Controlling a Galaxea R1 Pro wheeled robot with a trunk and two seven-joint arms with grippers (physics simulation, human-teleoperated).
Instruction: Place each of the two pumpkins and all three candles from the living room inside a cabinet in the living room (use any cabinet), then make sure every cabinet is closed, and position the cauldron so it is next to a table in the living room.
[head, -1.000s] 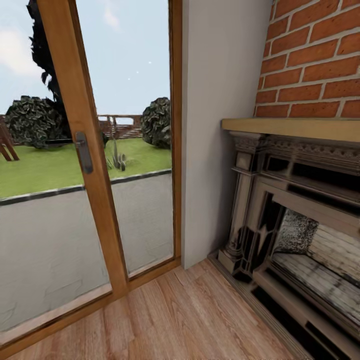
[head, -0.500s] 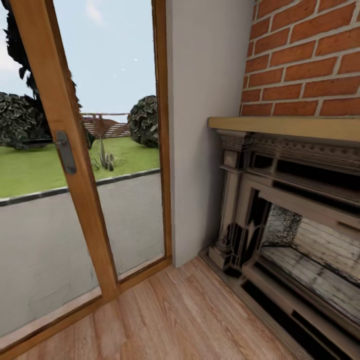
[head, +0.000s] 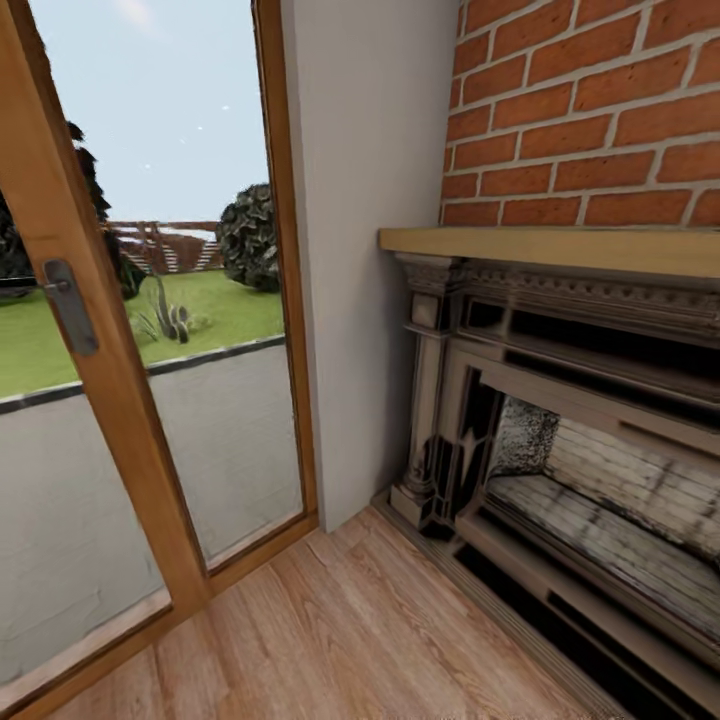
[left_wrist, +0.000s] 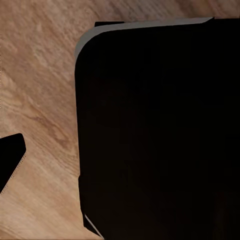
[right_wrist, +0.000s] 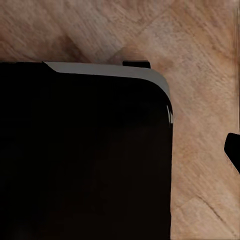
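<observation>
The pumpkins, the candles, the cabinet and the cauldron are out of view. The head view faces a corner of the living room: light wood plank floor (head: 380, 630), a pale grey wall (head: 360, 250), and red brick (head: 590, 110) above an ornate stone fireplace (head: 560, 420) with a wooden mantel shelf (head: 560, 248). Both wrist views look down on the robot's black base (left_wrist: 155, 130) (right_wrist: 85, 155) over the plank floor (left_wrist: 40, 90) (right_wrist: 200, 60).
A wood-framed glass door (head: 90, 400) with a metal handle (head: 70, 305) stands at the left, with lawn and bushes outside. The fireplace runs along the right. A strip of floor lies between door and fireplace.
The whole head picture has slid left, so the camera has turned right. The door frame sits further left and more of the fireplace shows. Nothing in the room has moved.
</observation>
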